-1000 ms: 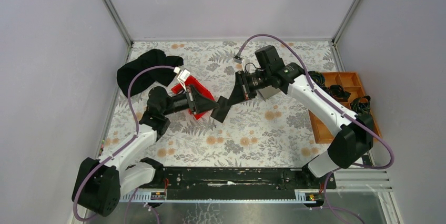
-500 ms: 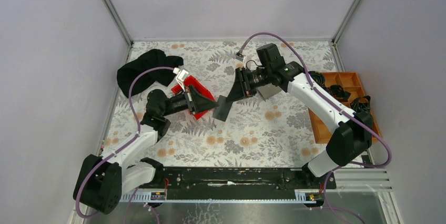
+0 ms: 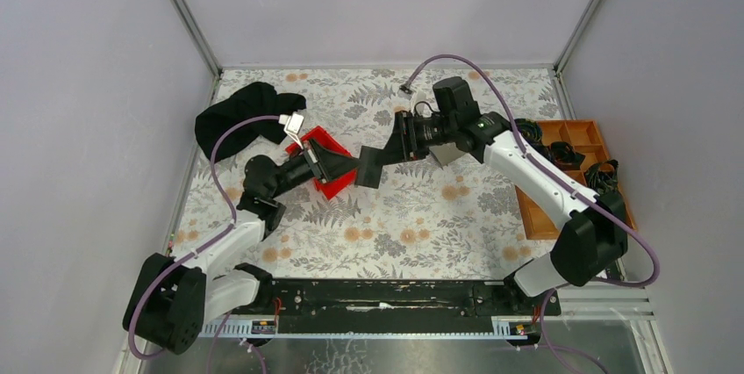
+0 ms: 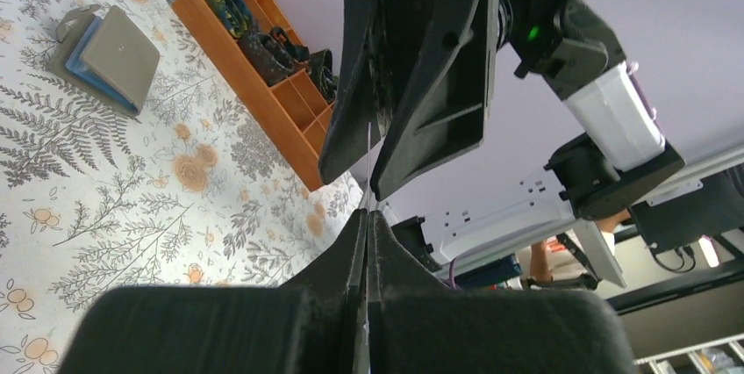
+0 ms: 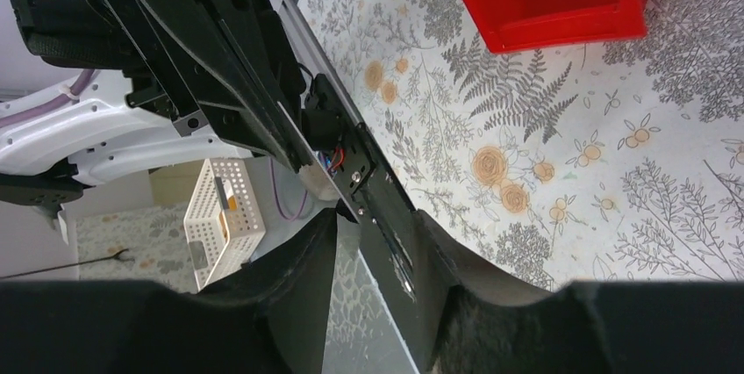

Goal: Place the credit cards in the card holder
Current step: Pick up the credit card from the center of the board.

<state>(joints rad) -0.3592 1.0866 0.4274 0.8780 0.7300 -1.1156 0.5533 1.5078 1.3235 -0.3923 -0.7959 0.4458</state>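
Left pincer (image 4: 367, 220) clamped tight on credit card (image 4: 367, 163), card edge-on, midair just right of red bin (image 5: 561, 30). Right pincer (image 3: 368, 168) jaws parted, straddling card's free end. Card holder (image 4: 118, 53) flat on surface (image 3: 421, 216), well right of bin.

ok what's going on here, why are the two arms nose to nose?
It's a handover in the air above the table. The left gripper is shut on a thin card, seen edge-on from its wrist camera. The right gripper has its jaws apart around that same card. The card holder lies flat on the table with a blue layer showing at its edge, possibly another card. The card in the air is not in it yet.
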